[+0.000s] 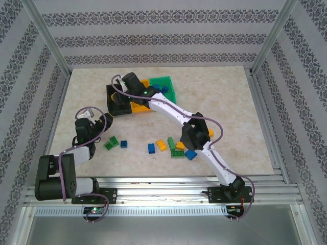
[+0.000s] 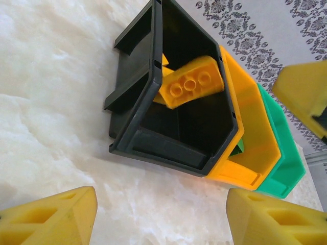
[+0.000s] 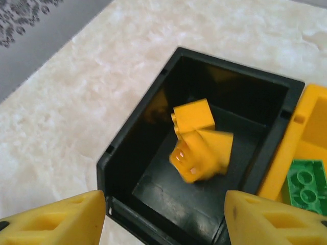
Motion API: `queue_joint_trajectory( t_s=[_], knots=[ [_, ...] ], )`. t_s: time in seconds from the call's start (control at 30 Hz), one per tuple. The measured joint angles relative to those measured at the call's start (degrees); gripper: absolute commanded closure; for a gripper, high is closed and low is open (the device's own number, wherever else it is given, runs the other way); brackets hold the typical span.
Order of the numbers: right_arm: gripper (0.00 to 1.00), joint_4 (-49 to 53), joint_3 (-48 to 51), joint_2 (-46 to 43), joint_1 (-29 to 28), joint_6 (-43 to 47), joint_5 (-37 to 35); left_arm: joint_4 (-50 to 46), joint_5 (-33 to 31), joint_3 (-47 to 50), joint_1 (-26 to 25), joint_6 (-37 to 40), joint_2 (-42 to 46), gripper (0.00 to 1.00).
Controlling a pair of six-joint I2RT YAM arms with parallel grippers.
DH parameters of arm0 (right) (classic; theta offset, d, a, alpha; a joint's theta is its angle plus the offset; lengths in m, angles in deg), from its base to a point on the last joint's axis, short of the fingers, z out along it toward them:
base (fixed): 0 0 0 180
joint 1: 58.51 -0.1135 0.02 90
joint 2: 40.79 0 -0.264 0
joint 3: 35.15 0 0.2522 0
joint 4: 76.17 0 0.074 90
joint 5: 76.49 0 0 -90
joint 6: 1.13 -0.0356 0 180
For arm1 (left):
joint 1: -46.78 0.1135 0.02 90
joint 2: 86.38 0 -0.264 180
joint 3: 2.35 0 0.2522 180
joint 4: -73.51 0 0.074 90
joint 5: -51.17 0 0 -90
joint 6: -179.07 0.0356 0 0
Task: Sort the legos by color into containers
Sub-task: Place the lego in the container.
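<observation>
Legos [image 1: 177,153] left to sort lie loose on the table [image 1: 230,102], well short of the black bin [image 3: 240,65] on my side: blue, green and yellow mixed. L gripper [image 2: 161,219] hangs just short of that bin, jaws wide, nothing btwn them. R gripper [image 3: 163,214] hovers over the black bin, jaws apart and empty. Below it a blurred yellow brick [image 3: 202,155] tilts against a second yellow brick [image 3: 194,116] inside. Looks like the drop step. To do it well I want jaws wide, a straight lift clear of the rim, then the swing back. Next to the black bin, the yellow-orange bin [image 3: 306,117] holds a green brick [image 3: 306,186]; the green bin [image 1: 166,84] sits past that.
</observation>
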Motion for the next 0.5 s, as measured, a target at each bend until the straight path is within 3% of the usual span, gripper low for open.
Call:
queue_joint_trajectory(
  t_s=[0.3, 0.5],
  knots=[
    [0.38, -10.6, 41.9, -19.6, -2.1, -0.1, 0.7, -0.3, 0.0, 0.0, 0.0, 0.0, 0.2, 0.32],
    [0.38, -14.8, 59.8, -34.7, -2.0, -1.6, 0.5, -0.2, 0.5, 0.0, 0.0, -0.1, -1.9, 0.33]
  ],
)
